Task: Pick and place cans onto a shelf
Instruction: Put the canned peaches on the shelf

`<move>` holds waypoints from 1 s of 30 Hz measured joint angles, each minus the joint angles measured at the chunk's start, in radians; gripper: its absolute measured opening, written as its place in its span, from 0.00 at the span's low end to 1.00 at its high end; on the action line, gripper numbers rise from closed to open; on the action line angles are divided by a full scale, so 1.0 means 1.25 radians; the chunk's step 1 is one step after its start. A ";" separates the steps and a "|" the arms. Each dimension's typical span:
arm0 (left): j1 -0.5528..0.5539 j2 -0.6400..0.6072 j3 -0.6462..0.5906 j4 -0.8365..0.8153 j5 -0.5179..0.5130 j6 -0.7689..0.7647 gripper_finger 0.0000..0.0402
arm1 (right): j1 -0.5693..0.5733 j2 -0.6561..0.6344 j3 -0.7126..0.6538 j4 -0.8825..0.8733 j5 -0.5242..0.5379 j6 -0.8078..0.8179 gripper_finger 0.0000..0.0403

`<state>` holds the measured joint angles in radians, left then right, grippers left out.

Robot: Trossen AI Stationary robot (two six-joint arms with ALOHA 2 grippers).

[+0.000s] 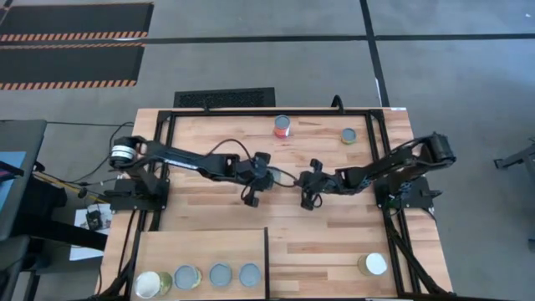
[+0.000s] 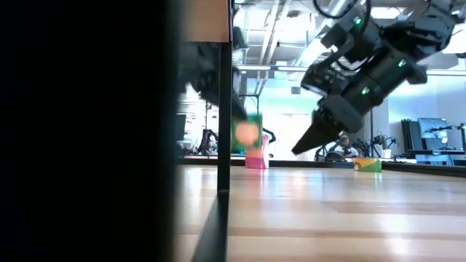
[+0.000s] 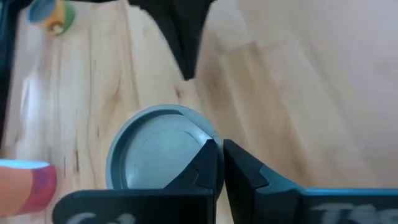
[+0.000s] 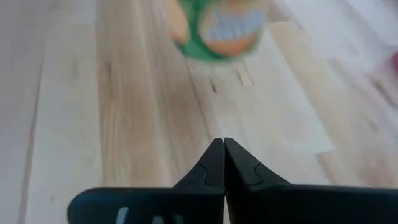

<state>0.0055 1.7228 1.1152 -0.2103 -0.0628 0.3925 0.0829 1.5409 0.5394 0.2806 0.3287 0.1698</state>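
The pale wooden shelf (image 1: pixel 201 247) lies at the table's near left, with a dark divider (image 1: pixel 266 259) on its right edge. Several cans stand on it near its front edge: one white-topped (image 1: pixel 149 284), one yellow-green (image 1: pixel 187 277) and two grey-topped (image 1: pixel 221 274). My left gripper (image 1: pixel 252 191) is shut at mid-table. In its wrist view the fingertips (image 3: pixel 219 146) grip a grey-topped can (image 3: pixel 155 155) that the arm hides from above. My right gripper (image 1: pixel 311 194) is shut and empty, raised above the table (image 2: pixel 297 151). A blurred green-and-orange can (image 4: pixel 217 25) shows beyond it. My left gripper's shut fingers (image 3: pixel 202 165) overlap the rim (image 3: pixel 202 130) of the grey-topped can on the side nearest them. They hold the can by its rim. The can hangs in the air above the wood.
A red-labelled can (image 1: pixel 282 126) and a green-labelled can (image 1: pixel 349 135) stand near the table's far edge. A white-topped can (image 1: pixel 374 264) stands at the near right. The two grippers are close together at mid-table. The divider (image 2: pixel 224 109) rises at the shelf's right edge.
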 joint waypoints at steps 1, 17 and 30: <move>-0.003 -0.011 0.017 -0.034 0.012 -0.003 0.00 | 0.005 -0.018 -0.002 -0.020 0.014 -0.003 0.03; -0.173 -0.244 0.237 -0.449 0.070 -0.152 0.00 | 0.047 -0.114 -0.004 -0.143 0.115 -0.011 0.03; -0.378 -0.200 0.237 -0.402 0.041 -0.227 0.00 | 0.053 -0.114 -0.174 0.300 0.010 -0.036 0.01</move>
<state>-0.4664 1.4733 1.4113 -0.7134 -0.0119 0.1092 0.1493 1.3979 0.3217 0.6561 0.3408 0.1253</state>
